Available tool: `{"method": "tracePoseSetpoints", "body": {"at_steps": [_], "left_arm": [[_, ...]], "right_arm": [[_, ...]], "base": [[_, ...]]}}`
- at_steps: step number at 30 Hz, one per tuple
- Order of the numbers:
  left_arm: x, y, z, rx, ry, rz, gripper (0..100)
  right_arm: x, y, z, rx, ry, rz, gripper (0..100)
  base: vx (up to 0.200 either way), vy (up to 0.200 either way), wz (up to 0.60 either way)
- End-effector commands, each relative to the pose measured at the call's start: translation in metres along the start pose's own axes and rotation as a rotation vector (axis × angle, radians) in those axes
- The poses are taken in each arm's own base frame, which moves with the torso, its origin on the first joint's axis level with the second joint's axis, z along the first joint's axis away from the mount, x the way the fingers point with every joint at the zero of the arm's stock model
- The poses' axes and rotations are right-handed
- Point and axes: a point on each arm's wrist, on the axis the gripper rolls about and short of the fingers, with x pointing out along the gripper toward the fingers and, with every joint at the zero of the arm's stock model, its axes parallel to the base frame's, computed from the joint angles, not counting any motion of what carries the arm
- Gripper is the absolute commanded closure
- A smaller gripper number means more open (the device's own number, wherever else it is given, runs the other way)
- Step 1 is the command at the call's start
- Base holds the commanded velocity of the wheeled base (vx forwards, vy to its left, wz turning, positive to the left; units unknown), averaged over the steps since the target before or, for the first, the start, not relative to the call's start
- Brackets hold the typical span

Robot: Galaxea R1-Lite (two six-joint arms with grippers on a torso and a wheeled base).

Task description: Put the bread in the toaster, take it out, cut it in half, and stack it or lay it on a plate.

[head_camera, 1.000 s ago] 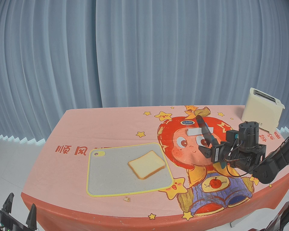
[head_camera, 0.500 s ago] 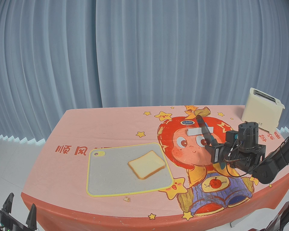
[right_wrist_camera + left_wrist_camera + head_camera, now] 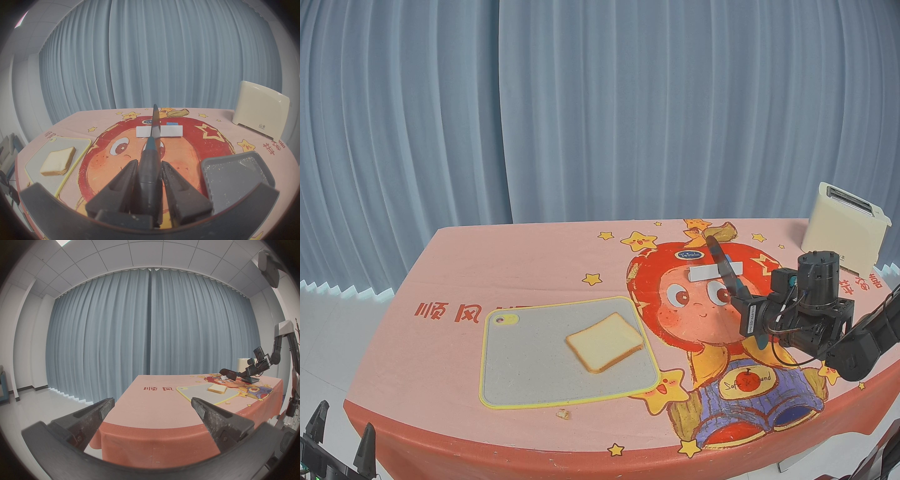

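Note:
A slice of bread (image 3: pixel 605 342) lies flat on the grey, yellow-rimmed cutting board (image 3: pixel 537 356) near the table's front. My right gripper (image 3: pixel 740 306) hovers over the right part of the table, well to the right of the board, shut on the dark handle of a knife (image 3: pixel 149 168). The knife blade (image 3: pixel 722 265) points up and away toward the table's far side. The cream toaster (image 3: pixel 845 228) stands at the far right corner with its slot empty. A grey plate (image 3: pixel 237 175) lies just beside the right gripper. My left gripper (image 3: pixel 150 418) is open, off the table's left front corner.
A white strip (image 3: pixel 142 131) lies on the cartoon tablecloth (image 3: pixel 506 269) under the knife blade. A crumb (image 3: pixel 564 413) sits by the board's front edge. A blue curtain (image 3: pixel 600 106) hangs behind the table.
My right gripper has closed on the knife's handle. The bread and the left arm have not moved.

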Motion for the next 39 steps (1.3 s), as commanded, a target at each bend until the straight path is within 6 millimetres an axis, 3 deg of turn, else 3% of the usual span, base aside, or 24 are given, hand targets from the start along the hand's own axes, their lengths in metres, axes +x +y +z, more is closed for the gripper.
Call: {"method": "tracePoseSetpoints", "body": {"at_steps": [1,12,21,39], "left_arm": [[0.001,0.000,-0.005,0.000,0.018,0.001,0],[0.001,0.000,-0.005,0.000,0.018,-0.001,0],[0.001,0.000,-0.005,0.000,0.018,0.001,0],[0.001,0.000,-0.005,0.000,0.018,0.001,0]], "right_arm": [[-0.002,0.001,0.003,0.002,-0.012,0.003,100],[-0.027,0.002,0.025,0.015,-0.116,0.029,100],[-0.049,0.021,0.031,-0.005,-0.160,0.112,100],[-0.069,0.053,0.014,-0.064,-0.134,0.257,100]], "base": [[0.000,0.000,0.00],[0.000,0.000,0.00],[0.000,0.000,0.00],[0.000,0.000,0.00]]}}
